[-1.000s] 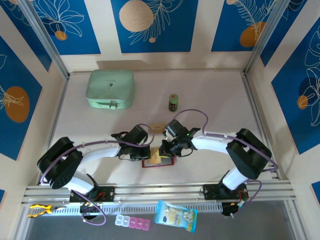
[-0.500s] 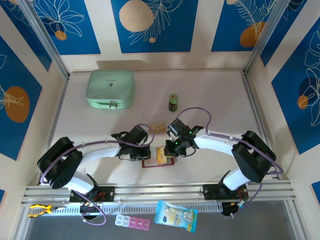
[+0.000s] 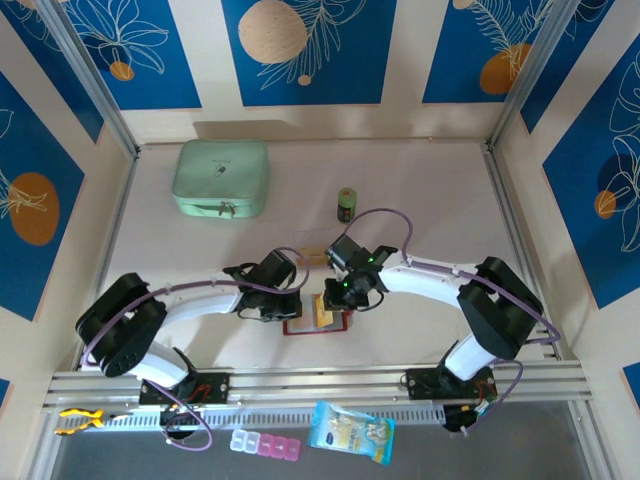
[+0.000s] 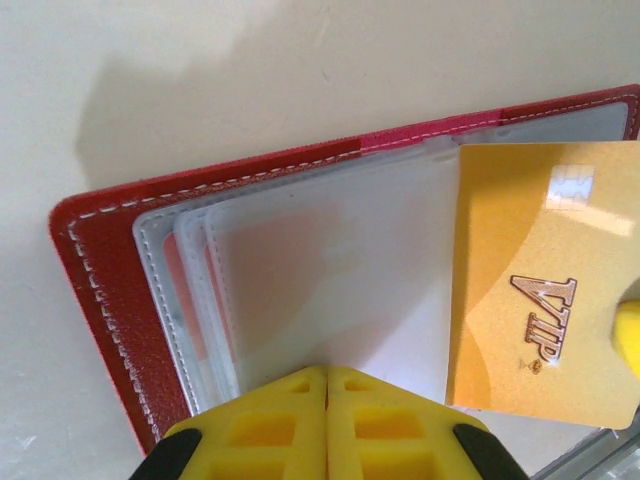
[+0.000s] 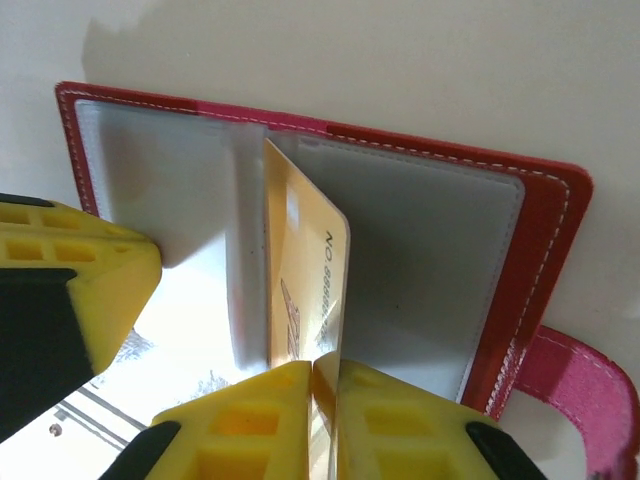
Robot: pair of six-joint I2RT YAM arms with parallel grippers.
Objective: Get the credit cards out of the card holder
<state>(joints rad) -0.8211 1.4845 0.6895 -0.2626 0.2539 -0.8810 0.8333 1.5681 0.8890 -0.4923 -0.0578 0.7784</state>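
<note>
The dark-red card holder [image 3: 316, 324] lies open on the table near the front, with its clear sleeves [image 4: 330, 270] spread. My left gripper [image 4: 327, 372] is shut, its tips pressing down on the sleeves. A gold credit card [image 5: 300, 270] marked VIP [image 4: 540, 300] stands on edge, partly out of a sleeve. My right gripper [image 5: 325, 368] is shut on that card's near edge. In the top view the two grippers [image 3: 290, 303] [image 3: 334, 293] meet over the holder. Another tan card [image 3: 314, 256] lies flat on the table just behind them.
A mint-green zip case [image 3: 221, 178] sits at the back left and a small green jar [image 3: 346, 204] stands behind the right gripper. The holder's snap tab [image 5: 590, 390] sticks out on its right. A pill box [image 3: 264, 445] and blue packet [image 3: 350, 432] lie beyond the front rail.
My right gripper has shifted slightly with the gold card, which now stands more upright over the holder. The left arm has stayed put on the sleeves.
</note>
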